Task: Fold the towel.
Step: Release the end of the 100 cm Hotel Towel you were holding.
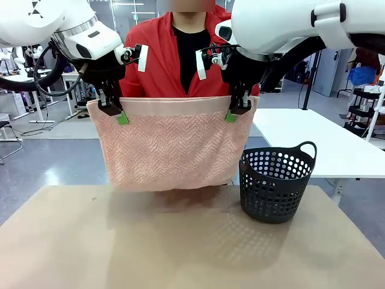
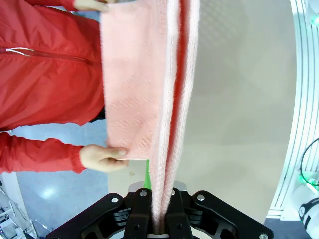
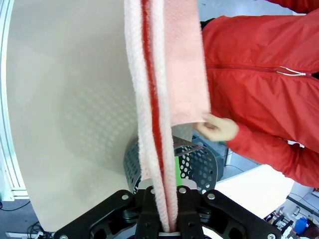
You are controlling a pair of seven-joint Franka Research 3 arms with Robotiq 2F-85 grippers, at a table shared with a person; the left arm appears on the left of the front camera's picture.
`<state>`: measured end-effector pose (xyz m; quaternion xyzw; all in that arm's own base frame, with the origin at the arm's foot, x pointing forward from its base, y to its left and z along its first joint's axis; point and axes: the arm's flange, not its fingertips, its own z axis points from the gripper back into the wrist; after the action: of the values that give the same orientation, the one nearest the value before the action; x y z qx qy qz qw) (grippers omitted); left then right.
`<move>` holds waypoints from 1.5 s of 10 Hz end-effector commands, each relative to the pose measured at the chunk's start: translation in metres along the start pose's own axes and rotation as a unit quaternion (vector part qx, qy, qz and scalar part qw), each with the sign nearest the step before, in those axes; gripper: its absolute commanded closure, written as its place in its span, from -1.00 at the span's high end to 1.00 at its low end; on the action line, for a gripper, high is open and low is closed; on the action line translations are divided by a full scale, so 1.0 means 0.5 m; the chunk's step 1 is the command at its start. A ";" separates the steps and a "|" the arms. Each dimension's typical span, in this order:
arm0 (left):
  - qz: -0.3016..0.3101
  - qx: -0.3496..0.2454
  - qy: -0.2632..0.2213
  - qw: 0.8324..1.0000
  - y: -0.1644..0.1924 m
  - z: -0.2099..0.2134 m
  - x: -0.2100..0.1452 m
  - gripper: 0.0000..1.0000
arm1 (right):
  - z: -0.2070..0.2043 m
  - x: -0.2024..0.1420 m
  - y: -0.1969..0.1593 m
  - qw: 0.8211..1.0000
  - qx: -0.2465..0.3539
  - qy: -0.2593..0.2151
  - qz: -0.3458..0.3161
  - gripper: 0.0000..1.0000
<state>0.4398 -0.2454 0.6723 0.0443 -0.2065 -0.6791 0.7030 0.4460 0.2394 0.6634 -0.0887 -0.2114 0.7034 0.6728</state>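
Salmon-pink towel (image 1: 171, 144) hanging doubled above the tan counter (image 1: 120, 241), its top corners pinched tight in the robot's left hand (image 1: 114, 111) and right hand (image 1: 236, 111), person (image 1: 162, 66) behind apparently gripping the rear layer's corners, dark basket (image 1: 274, 186) standing just right.

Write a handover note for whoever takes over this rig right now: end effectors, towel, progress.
Left end effector: shut on one upper corner of the towel.
Right end effector: shut on the other upper corner.
Towel: hangs spread between them above the table, smooth band on top. The basket stands beside it.
Person: behind the towel, holding a far layer with one hand and the other hand.
Done: towel is up, with doubled layers in each grip.
Left: complete the fold and lay the towel down.
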 end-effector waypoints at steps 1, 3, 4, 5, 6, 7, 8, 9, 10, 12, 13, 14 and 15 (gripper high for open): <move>-0.001 0.003 0.002 1.000 0.003 0.004 -0.001 -1.00 | 0.002 -0.003 -0.001 1.000 -0.001 0.002 0.001 -1.00; -0.001 0.003 0.002 1.000 0.003 0.004 -0.001 -1.00 | 0.002 -0.003 -0.001 1.000 -0.001 0.002 0.001 -1.00; -0.001 0.003 0.002 1.000 0.003 0.004 -0.001 -1.00 | 0.002 -0.003 -0.001 1.000 -0.001 0.002 0.001 -1.00; -0.001 0.003 0.002 1.000 0.003 0.004 -0.001 -1.00 | 0.002 -0.003 -0.001 1.000 -0.001 0.002 0.001 -1.00; -0.001 0.003 0.002 1.000 0.003 0.004 -0.001 -1.00 | 0.002 -0.003 -0.001 1.000 -0.001 0.002 0.001 -1.00; -0.001 0.003 0.002 1.000 0.003 0.004 -0.001 -1.00 | 0.002 -0.003 -0.001 1.000 -0.001 0.002 0.001 -1.00; -0.001 0.003 0.002 1.000 0.003 0.004 -0.001 -1.00 | 0.002 -0.003 -0.001 1.000 -0.001 0.002 0.001 -1.00; -0.001 0.003 0.002 1.000 0.003 0.004 -0.001 -1.00 | 0.002 -0.003 -0.001 1.000 -0.001 0.002 0.001 -1.00; -0.001 0.003 0.002 1.000 0.003 0.004 -0.001 -1.00 | 0.002 -0.003 -0.001 1.000 -0.001 0.002 0.001 -1.00; -0.001 0.003 0.002 1.000 0.003 0.004 -0.001 -1.00 | 0.002 -0.003 -0.001 1.000 -0.001 0.002 0.001 -1.00; -0.001 0.003 0.002 1.000 0.003 0.004 -0.001 -1.00 | 0.002 -0.003 -0.001 1.000 -0.001 0.002 0.001 -1.00; -0.001 0.003 0.002 1.000 0.003 0.004 -0.001 -1.00 | 0.002 -0.003 -0.001 1.000 -0.001 0.002 0.001 -1.00; -0.001 0.003 0.002 1.000 0.003 0.004 -0.001 -1.00 | 0.002 -0.003 -0.001 1.000 -0.001 0.002 0.001 -1.00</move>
<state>0.4398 -0.2454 0.6723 0.0443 -0.2065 -0.6792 0.7030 0.4460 0.2394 0.6634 -0.0887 -0.2114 0.7034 0.6728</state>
